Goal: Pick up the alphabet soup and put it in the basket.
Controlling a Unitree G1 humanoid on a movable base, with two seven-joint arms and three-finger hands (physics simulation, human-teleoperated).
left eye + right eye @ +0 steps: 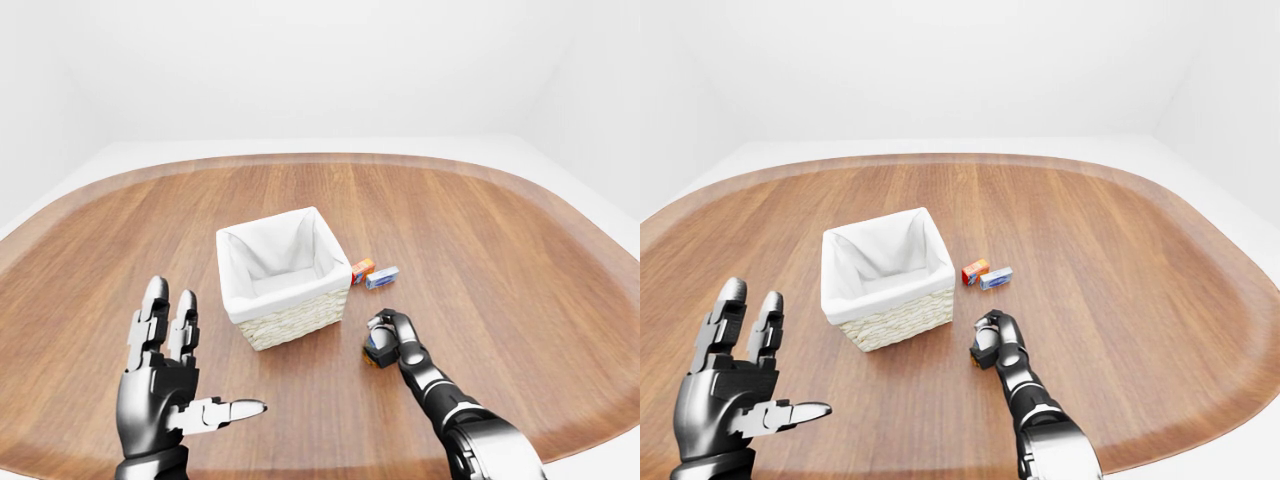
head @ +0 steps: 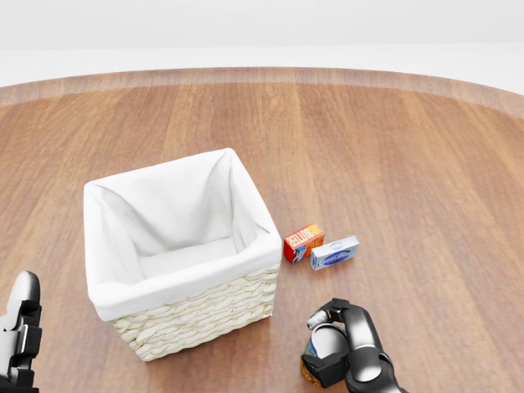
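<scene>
Left-eye view: rounded wood surface (image 1: 520, 250), white room; right hand (image 2: 348, 348) fingers wrapped on alphabet soup (image 2: 327, 342); left hand (image 1: 165, 385) fingers spread.

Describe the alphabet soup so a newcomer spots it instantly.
Start at the white-lined wicker basket mid-table. Just right of it, toward the head view's bottom edge, the right hand wraps one small can. Unlike the two flat boxes lying above it, it's round and gripped.

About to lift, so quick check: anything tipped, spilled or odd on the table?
Only the soup can is tipped, at a slant. The basket sits upright, its liner empty; two small boxes lie beside it. The right hand is closed round the alphabet soup.
</scene>
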